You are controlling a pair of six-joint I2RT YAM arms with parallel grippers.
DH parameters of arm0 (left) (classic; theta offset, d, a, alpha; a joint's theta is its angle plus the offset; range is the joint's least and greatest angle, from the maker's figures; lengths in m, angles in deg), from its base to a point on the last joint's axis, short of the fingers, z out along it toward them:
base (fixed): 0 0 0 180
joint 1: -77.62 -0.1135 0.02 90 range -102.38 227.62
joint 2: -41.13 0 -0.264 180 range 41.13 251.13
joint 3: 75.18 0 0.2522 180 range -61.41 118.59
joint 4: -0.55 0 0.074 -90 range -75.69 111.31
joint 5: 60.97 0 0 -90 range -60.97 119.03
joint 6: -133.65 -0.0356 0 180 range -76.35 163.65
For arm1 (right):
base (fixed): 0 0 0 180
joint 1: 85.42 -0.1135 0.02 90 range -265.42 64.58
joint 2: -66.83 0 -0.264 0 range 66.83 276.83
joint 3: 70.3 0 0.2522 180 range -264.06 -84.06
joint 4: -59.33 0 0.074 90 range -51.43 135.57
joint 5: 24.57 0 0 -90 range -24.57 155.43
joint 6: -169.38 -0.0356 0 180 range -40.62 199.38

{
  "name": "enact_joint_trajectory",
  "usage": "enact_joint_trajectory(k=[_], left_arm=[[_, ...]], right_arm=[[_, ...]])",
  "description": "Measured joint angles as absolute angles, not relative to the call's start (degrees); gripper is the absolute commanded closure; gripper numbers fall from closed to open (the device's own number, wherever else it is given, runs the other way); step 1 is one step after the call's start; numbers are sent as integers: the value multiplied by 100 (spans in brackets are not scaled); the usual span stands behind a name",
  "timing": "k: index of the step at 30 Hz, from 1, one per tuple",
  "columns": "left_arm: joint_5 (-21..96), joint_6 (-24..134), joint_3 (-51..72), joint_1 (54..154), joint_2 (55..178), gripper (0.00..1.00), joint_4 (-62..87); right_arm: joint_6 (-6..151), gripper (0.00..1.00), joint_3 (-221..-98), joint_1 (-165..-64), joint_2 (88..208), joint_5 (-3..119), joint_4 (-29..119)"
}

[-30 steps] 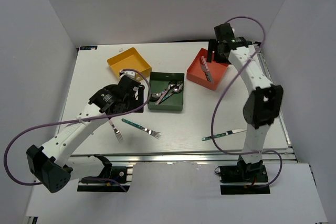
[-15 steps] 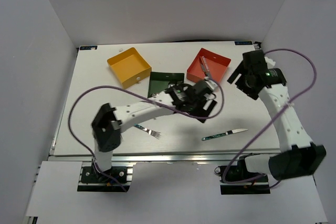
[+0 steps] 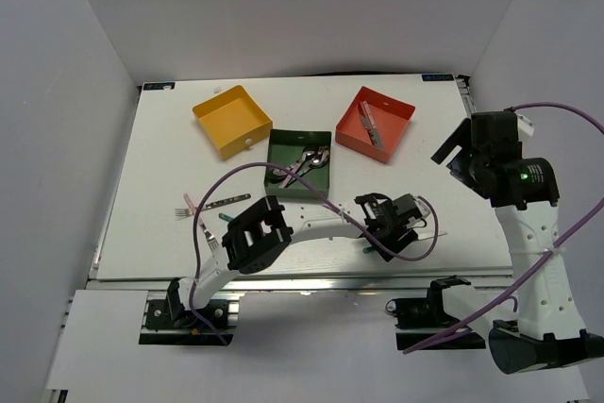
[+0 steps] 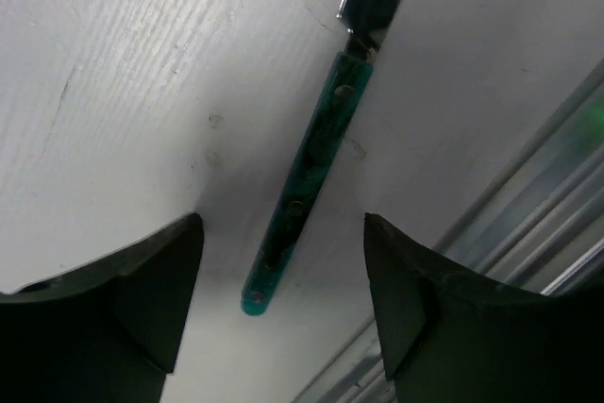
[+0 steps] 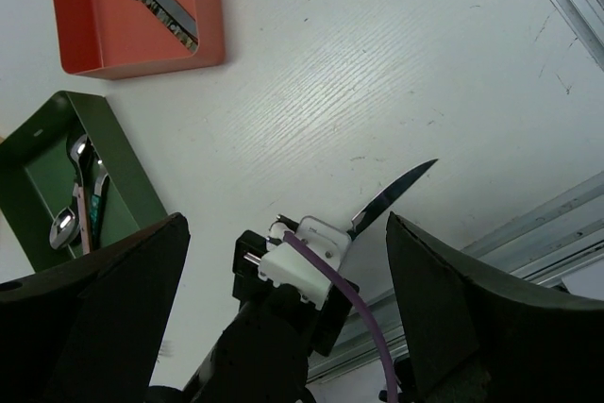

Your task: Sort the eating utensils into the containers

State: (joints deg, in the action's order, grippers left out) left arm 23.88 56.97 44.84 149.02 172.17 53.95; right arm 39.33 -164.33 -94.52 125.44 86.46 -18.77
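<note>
The teal-handled knife [image 4: 316,153] lay flat on the table [image 3: 170,139] near its front edge, between the wide jaws of your left gripper [image 4: 283,243], which touched nothing. It looked light, stiff and slick, so I'd pinch the handle mid-length, across its width. Your right gripper [image 3: 460,151] hung wide and empty. Half a second earlier your left arm was by the green tray [image 3: 298,165], and your right arm reached further in.

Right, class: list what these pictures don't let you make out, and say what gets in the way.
Left wrist: knife blade, cut off by top edge.
Top: knife's middle, hidden under left gripper.
Right wrist: red tray's far part, cut off by top edge.
Top: forks, too small for detail.
</note>
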Motion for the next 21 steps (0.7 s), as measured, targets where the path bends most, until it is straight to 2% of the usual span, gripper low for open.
enact_joint_trajectory(k=[2, 6, 7, 9, 10, 15, 21], left_arm=[[2345, 5719, 4443, 14919, 17285, 30, 5292], [2216, 5782, 4205, 14928, 17217, 56, 4921], [2207, 5804, 4135, 14930, 17188, 78, 4842], [2240, 5852, 4012, 14933, 17138, 96, 4676], [2207, 5902, 3964, 14944, 17112, 100, 4628], [2015, 6073, 3584, 14959, 16876, 100, 4429], [1829, 6698, 3022, 14734, 16284, 100, 4848]], right_arm=[[3979, 11, -16433, -9452, 12529, 8642, -1903], [4062, 11, -16429, -9452, 12494, 8618, -1903], [4075, 11, -16422, -9452, 12470, 8598, -1899], [4081, 11, -16411, -9452, 12417, 8563, -1896], [4084, 11, -16409, -9452, 12393, 8546, -1892], [4088, 11, -16282, -9452, 12240, 8277, -1665], [3992, 11, -15626, -9448, 11945, 7567, -957]])
